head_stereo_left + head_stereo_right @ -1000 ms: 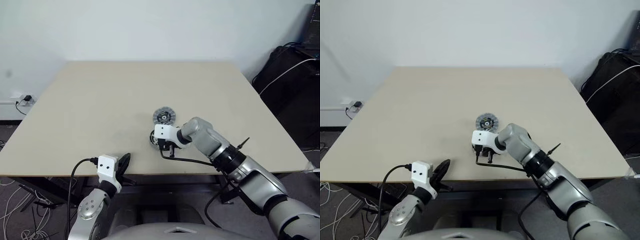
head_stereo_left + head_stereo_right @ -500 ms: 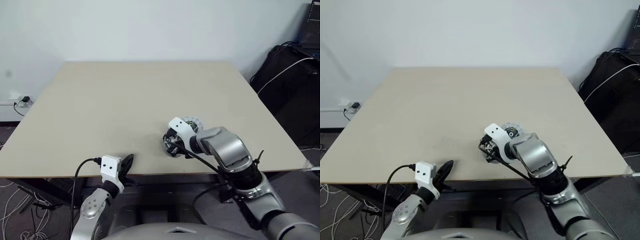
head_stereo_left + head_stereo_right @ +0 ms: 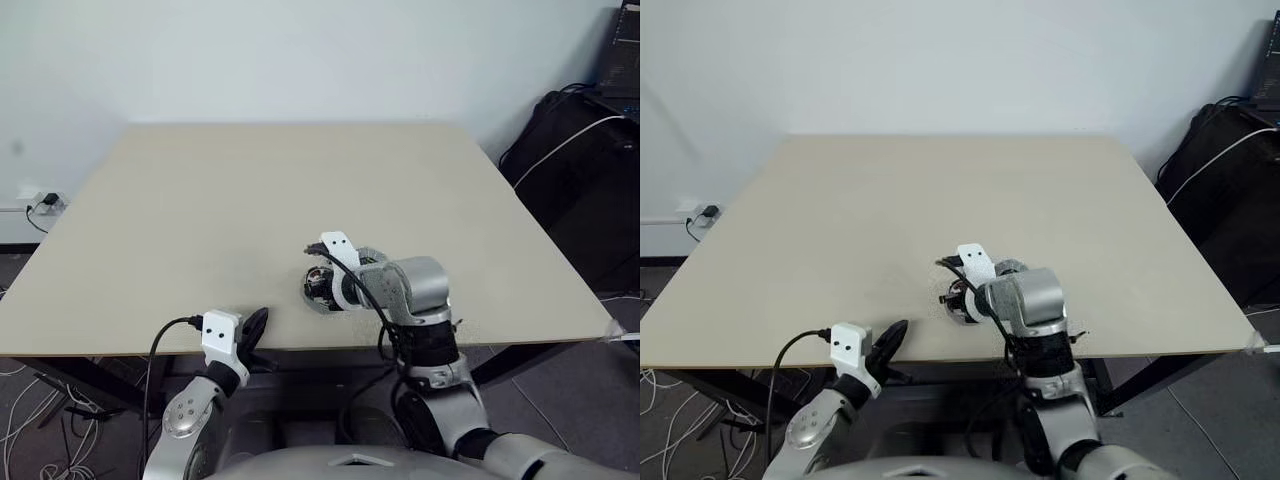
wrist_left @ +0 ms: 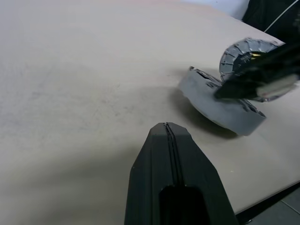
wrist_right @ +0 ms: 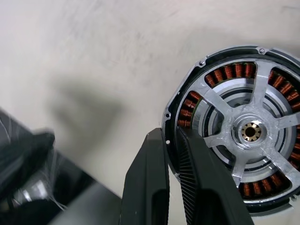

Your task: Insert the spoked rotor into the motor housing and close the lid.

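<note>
1. Our right gripper (image 5: 172, 159) pinches the rim of the motor housing (image 5: 236, 126), spoked rotor (image 5: 251, 132) seated among its windings, at lower centre of the head views.
2. Our left gripper (image 4: 168, 140) sits shut and empty.
3. The lid (image 4: 248, 54) seems to lie just behind; we can't be sure.
4. The thin rim grip could slip, tilting the housing.
</note>
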You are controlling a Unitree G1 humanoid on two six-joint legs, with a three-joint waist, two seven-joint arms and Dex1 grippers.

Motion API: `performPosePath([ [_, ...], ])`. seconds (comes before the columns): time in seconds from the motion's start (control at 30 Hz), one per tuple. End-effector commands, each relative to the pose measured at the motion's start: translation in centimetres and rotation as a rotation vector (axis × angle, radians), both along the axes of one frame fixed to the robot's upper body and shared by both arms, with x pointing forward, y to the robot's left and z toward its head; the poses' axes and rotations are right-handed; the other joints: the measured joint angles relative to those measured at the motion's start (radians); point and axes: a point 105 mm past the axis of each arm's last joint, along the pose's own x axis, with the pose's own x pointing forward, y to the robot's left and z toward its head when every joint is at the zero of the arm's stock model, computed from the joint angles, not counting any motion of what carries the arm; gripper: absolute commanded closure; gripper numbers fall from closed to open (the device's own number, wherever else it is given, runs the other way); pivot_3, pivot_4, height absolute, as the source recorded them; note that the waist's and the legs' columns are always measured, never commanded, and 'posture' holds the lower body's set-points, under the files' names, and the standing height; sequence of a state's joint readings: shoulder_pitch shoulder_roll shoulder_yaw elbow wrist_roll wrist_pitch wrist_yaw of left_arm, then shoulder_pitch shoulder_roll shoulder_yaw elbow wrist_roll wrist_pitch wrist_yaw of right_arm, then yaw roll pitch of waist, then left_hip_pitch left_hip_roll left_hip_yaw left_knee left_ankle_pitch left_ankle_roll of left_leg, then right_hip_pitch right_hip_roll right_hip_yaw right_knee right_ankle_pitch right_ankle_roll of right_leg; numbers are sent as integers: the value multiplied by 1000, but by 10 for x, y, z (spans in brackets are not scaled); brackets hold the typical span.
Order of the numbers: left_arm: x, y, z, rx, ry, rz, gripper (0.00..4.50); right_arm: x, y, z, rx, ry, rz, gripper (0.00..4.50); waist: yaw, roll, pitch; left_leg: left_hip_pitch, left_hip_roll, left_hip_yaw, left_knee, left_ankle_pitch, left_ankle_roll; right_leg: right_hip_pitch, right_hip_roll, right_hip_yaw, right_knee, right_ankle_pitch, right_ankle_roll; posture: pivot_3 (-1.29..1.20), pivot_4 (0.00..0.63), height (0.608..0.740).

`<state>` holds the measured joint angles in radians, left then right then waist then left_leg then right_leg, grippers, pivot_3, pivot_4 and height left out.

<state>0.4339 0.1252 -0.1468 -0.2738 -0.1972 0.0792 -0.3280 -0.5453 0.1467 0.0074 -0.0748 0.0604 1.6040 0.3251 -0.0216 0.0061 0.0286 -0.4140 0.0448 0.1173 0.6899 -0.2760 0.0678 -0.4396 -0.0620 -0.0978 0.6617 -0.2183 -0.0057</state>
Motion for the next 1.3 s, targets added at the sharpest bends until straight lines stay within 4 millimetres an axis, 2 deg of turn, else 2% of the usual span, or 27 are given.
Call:
performPosePath([
  [0.03,2,1,7,-9,-32,11,4500,5,3,-3,-24,44,-59,4470,4,0,-3,0,0,0,0,0,0,1,0,0,-1,0,0,0,0,740],
  [0.23,2,2,7,-7,-31,14,4500,5,13,0,-11,54,-54,4470,11,5,-8,4,-2,-1,0,0,3,7,-6,-1,-3,1,2,0,0,740],
  [0.4,2,3,8,-4,-31,9,4500,6,18,11,2,0,-46,2816,11,7,-7,4,-2,-1,0,0,3,8,-9,-2,-4,2,3,0,0,740],
  [0.6,3,2,9,-1,-34,-6,4500,6,30,29,102,-35,-46,2816,9,10,-5,-2,-2,0,-1,0,3,1,-7,-2,-4,1,3,0,0,740],
  [0.73,5,2,9,1,-37,-14,4500,6,36,38,173,-35,-49,2816,3,10,-5,-2,-2,0,-2,0,3,0,-5,-2,-4,1,3,0,0,740],
  [0.9,5,1,10,2,-38,-20,4500,4,48,58,317,-51,-14,2816,-6,10,-3,-1,-1,1,-2,0,3,0,-4,-2,-4,1,3,0,0,740],
  [1.3,5,1,9,2,-35,-27,4500,-12,63,76,456,-60,123,2816,-15,10,-3,-1,-1,1,-5,0,3,-1,-3,-2,-4,1,2,0,0,740],
])
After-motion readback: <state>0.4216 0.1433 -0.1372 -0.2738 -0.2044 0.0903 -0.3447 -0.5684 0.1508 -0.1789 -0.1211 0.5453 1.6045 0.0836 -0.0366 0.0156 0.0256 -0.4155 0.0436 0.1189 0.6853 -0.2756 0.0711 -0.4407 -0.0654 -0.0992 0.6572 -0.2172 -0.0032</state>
